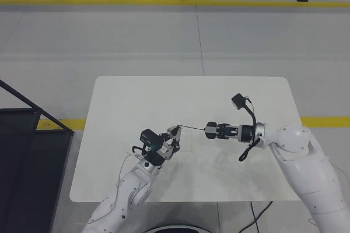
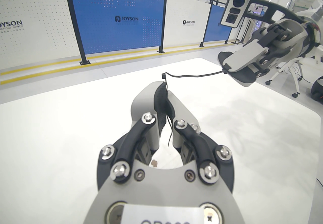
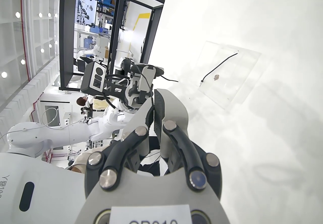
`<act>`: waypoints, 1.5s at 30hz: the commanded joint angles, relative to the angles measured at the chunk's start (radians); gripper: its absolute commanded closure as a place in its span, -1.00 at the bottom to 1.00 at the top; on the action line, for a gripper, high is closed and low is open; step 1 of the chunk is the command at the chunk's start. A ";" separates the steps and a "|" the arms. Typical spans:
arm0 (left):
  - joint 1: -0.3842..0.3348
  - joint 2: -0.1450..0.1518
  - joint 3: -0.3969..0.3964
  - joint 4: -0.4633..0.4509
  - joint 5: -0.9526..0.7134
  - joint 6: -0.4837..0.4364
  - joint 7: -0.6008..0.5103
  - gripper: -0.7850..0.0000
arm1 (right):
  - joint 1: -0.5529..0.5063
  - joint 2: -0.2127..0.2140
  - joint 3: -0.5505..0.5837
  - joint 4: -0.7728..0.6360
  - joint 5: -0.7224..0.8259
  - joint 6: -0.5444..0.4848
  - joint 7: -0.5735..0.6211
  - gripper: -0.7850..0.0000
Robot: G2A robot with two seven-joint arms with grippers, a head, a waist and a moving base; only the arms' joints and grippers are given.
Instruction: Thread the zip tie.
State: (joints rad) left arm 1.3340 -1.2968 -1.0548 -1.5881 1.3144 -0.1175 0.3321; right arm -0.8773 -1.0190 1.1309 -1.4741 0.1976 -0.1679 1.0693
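Left gripper clamping zip tie, second tie

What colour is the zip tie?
Black. The zip tie shows best in the left wrist view.

The zip tie is black, the table plain white, the left gripper and right gripper pale grey with black ribbed pads, and the floor stripe yellow.

Logo print on fence panels; left wrist label, right wrist label cropped.
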 commanded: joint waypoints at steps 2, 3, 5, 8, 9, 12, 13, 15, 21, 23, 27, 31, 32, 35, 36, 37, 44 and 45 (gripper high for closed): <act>0.000 0.000 0.000 0.000 0.000 0.000 0.000 1.00 | 0.002 0.000 -0.002 0.002 -0.002 0.001 0.003 1.00; 0.000 0.000 0.000 0.000 0.000 0.000 0.000 1.00 | 0.003 0.000 -0.002 0.003 -0.001 0.001 0.004 1.00; 0.000 0.000 0.000 0.000 0.000 0.000 0.000 1.00 | 0.004 0.000 -0.002 0.006 -0.001 0.001 0.005 1.00; 0.000 0.000 0.000 0.000 0.000 0.000 0.000 1.00 | 0.005 -0.001 -0.002 0.008 0.003 0.002 0.006 1.00; 0.000 0.000 0.000 0.000 0.000 0.000 0.000 1.00 | 0.006 -0.001 -0.002 0.009 0.003 0.001 0.007 1.00; 0.000 0.000 0.000 0.000 0.000 0.000 0.000 1.00 | 0.007 -0.001 -0.004 0.011 0.001 0.003 0.010 1.00; 0.000 0.000 0.000 0.000 0.000 0.000 0.000 1.00 | 0.008 -0.001 -0.004 0.011 0.002 0.003 0.010 1.00; 0.000 0.000 0.000 0.000 0.000 0.000 0.000 1.00 | 0.008 -0.001 -0.005 0.012 0.002 0.002 0.011 1.00; 0.000 0.000 0.000 0.000 0.000 0.000 0.000 1.00 | 0.009 -0.001 -0.007 0.014 0.001 0.001 0.013 1.00; 0.000 0.000 0.000 0.000 0.000 0.000 0.000 1.00 | 0.010 -0.001 -0.007 0.015 0.004 0.001 0.014 1.00; 0.000 0.000 0.000 0.000 0.000 0.000 0.000 1.00 | 0.010 -0.002 -0.007 0.018 0.007 0.000 0.014 1.00; 0.000 0.000 0.000 0.000 0.000 0.000 0.000 1.00 | 0.012 -0.002 -0.009 0.019 0.009 0.000 0.015 1.00; 0.000 0.000 0.000 0.000 0.000 0.000 0.000 1.00 | 0.013 -0.002 -0.010 0.020 0.010 0.001 0.014 1.00; 0.000 0.000 0.000 0.000 0.000 0.000 0.000 1.00 | 0.013 -0.003 -0.011 0.021 0.014 -0.002 0.011 1.00; 0.000 0.000 0.000 0.000 0.000 0.000 0.000 1.00 | 0.014 -0.003 -0.012 0.022 0.014 -0.002 0.011 1.00; 0.000 0.000 0.000 0.000 0.000 0.000 0.000 1.00 | 0.014 -0.004 -0.013 0.022 0.016 -0.002 0.012 1.00; 0.000 0.000 0.000 0.000 0.000 0.000 0.000 1.00 | 0.018 -0.005 -0.015 0.026 0.021 0.000 0.009 1.00; 0.000 0.000 0.000 0.000 0.000 0.000 0.000 1.00 | 0.019 -0.005 -0.016 0.026 0.021 0.000 0.009 1.00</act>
State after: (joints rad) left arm 1.3340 -1.2968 -1.0548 -1.5881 1.3144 -0.1175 0.3321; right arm -0.8591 -1.0243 1.1154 -1.4485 0.2186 -0.1676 1.0783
